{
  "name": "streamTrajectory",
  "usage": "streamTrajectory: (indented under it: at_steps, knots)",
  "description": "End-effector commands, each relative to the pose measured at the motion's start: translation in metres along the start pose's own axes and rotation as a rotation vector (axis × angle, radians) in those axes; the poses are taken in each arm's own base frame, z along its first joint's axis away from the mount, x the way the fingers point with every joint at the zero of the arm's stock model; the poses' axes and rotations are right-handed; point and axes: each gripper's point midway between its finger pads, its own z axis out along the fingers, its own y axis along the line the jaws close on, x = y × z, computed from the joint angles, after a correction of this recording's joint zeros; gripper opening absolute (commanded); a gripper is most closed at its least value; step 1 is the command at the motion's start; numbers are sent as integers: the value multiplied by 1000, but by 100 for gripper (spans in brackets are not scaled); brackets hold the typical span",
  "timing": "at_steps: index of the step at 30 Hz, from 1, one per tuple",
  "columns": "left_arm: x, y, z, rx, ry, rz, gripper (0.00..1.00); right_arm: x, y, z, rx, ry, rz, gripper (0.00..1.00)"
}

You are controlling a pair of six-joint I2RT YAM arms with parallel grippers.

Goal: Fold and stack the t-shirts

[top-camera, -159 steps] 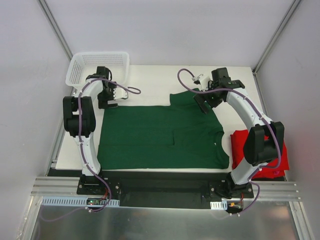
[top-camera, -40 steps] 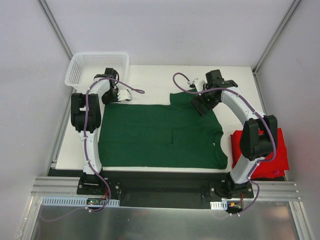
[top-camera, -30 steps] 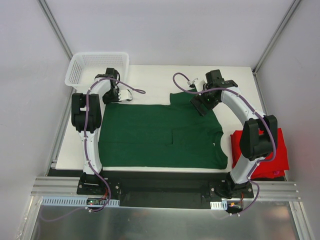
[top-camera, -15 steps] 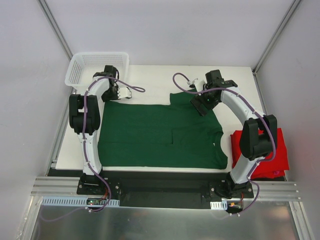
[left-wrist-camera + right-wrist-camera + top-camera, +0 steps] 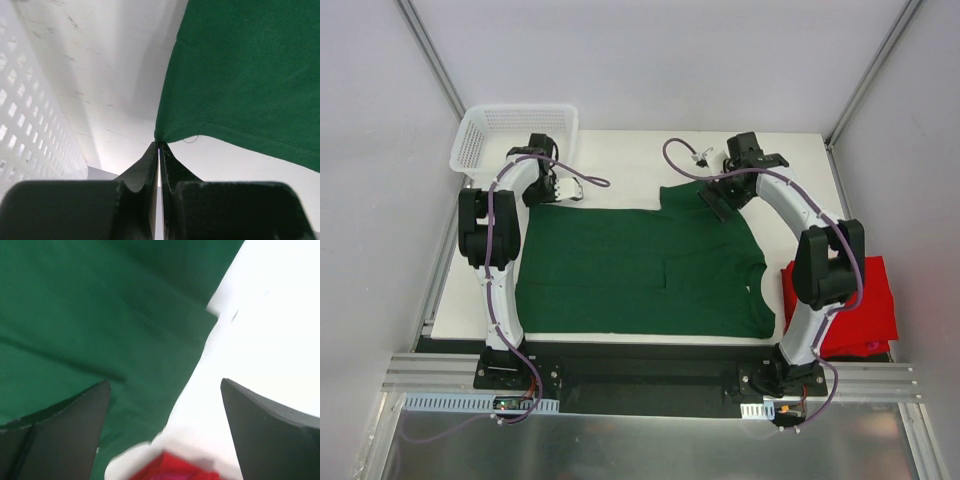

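Left gripper (image 5: 159,146) is clamping the ten o'clock corner of the green t-shirt (image 5: 640,270) lying flat on the counter (image 5: 620,160), while the right gripper (image 5: 165,390) is hovering agape over its one o'clock sleeve, likely needing to pinch it before folding.

The green t-shirt (image 5: 640,270) lies spread flat across the table (image 5: 620,160), one sleeve poking toward the far side; the red t-shirt (image 5: 876,300) sits folded at the right edge.

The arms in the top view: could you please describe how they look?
The left arm and right arm both have white curved links, bulky black joints and a purple cable running along each. The left gripper and right gripper have black wedge-shaped fingers.
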Motion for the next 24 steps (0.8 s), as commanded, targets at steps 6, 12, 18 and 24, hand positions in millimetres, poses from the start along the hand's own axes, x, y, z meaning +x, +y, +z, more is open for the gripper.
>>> streamTrajectory:
  at_steps: [6, 12, 18, 24]
  knots:
    - [3, -12, -26, -6, 12, -5, 0, -71, -61, 42, 84, -111, 2, 96]
    - [5, -16, -27, -2, 19, -11, 0, -86, -82, 78, 144, -135, -14, 97]
    - [6, -17, -28, -2, 21, -12, 0, -83, -100, 101, 234, -121, -12, 96]
    - [5, -16, -31, -5, 20, -13, 0, -90, -108, 113, 265, -145, -14, 89]
